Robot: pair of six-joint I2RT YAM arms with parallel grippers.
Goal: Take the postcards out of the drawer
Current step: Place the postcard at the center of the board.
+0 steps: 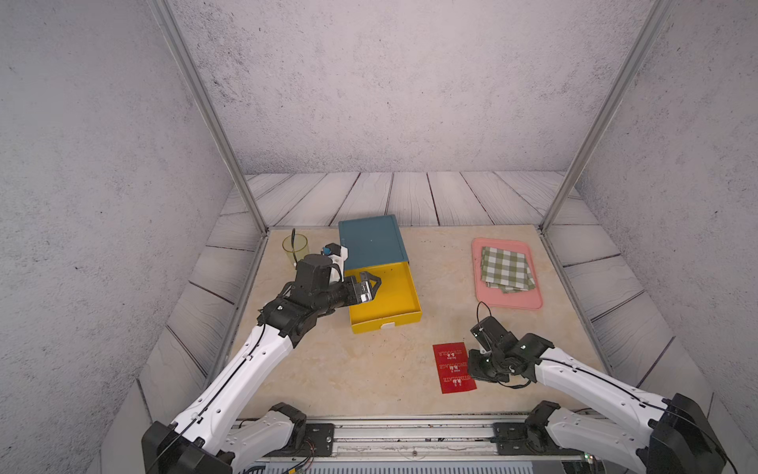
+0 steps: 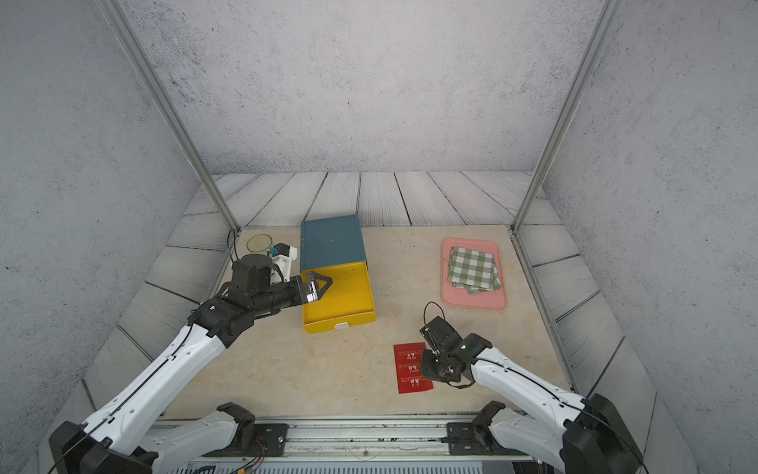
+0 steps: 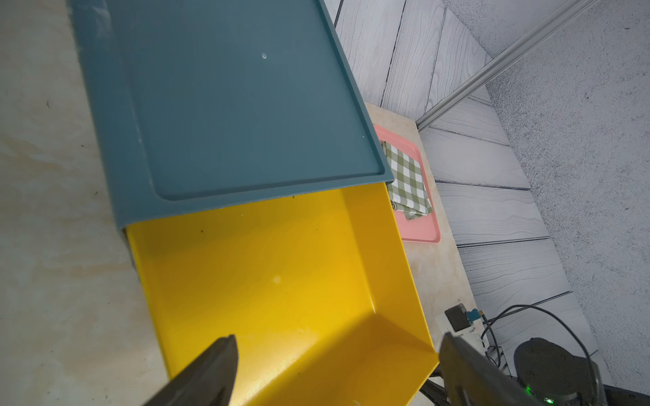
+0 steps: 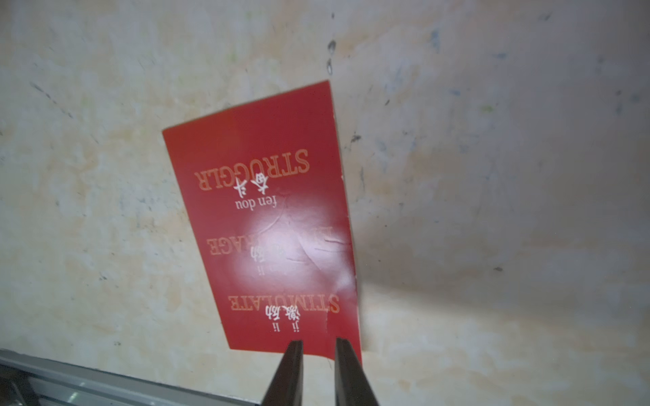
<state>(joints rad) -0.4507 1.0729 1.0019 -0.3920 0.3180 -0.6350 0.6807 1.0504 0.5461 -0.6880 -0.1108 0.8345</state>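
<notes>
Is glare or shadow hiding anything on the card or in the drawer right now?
Right wrist view: a white glare patch washes out the middle print on the card; the other lines read, and a soft shadow lies on the table beside it. Left wrist view: the drawer is shadowed toward its front, yet its visible floor shows plain yellow. Both top views: even light.

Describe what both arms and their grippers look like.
Both the left arm and the right arm have white shells with black joints and a thin black cable along each. The left gripper and the right gripper have dark, tapering fingers. A green light glows near the right wrist.
</notes>
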